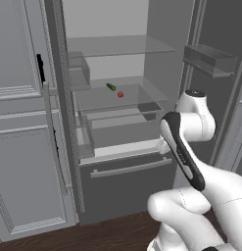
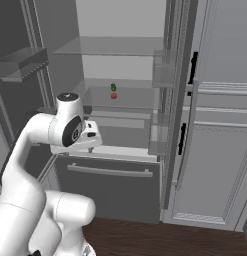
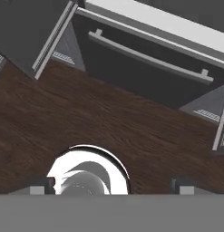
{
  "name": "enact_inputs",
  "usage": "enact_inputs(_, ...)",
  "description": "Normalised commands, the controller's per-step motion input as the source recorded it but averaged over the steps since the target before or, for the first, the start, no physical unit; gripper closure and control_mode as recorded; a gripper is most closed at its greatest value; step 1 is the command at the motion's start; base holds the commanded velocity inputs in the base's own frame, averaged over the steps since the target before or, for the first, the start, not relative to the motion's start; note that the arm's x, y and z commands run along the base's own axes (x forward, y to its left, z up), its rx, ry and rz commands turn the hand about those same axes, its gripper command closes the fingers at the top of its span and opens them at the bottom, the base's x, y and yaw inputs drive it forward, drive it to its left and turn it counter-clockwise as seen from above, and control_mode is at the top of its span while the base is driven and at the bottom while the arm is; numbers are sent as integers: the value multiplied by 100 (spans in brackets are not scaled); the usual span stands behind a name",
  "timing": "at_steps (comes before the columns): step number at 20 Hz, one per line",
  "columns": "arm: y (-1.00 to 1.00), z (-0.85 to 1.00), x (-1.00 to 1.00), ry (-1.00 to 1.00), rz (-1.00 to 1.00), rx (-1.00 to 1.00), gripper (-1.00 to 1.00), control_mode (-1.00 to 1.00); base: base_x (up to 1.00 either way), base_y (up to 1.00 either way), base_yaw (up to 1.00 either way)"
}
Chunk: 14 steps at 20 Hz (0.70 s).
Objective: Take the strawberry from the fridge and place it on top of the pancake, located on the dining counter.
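Fridge (image 1: 120, 184) stands w/ both doors swung wide, interior lit light grey; glass shelves (image 1: 117, 98) run front to back w/ open air above each. Door bins (image 1: 210, 59) jut from the right door in left base view, & smaller bins hang on the left door edge, narrowing the sides of the opening. Bottom drawer (image 2: 112, 187) is closed, its bar handle (image 3: 149, 56) running across; hand view shows it at a slant above dark wood floor (image 3: 109, 127). Light grey panelled cabinet (image 1: 19, 122) flanks the fridge, touching the open door. Arm is folded up in front of the drawer, elbow high, wrist bent down so the hand cam looks at floor & drawer front. Tool (image 3: 111, 186) points floorward, tips spread wide apart, nothing btwn them. Strawberry (image 1: 120, 94) is a tiny red ball on the middle glass shelf, near center, just beside a small dark green elongated item (image 1: 110, 87) that lies behind it. Strawberry sits well above & beyond the tool, apart from it.
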Motion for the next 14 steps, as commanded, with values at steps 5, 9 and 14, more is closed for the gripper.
enact_inputs(5, 4, 5, -8, -1, -28, -2, -100, -100, 0, 0, 0)
enact_inputs(9, -8, 0, -1, 13, -49, 16, -100, -100, 0, 0, 0)
enact_inputs(14, 2, 0, -7, 4, -21, 9, -100, -100, 0, 0, 0)
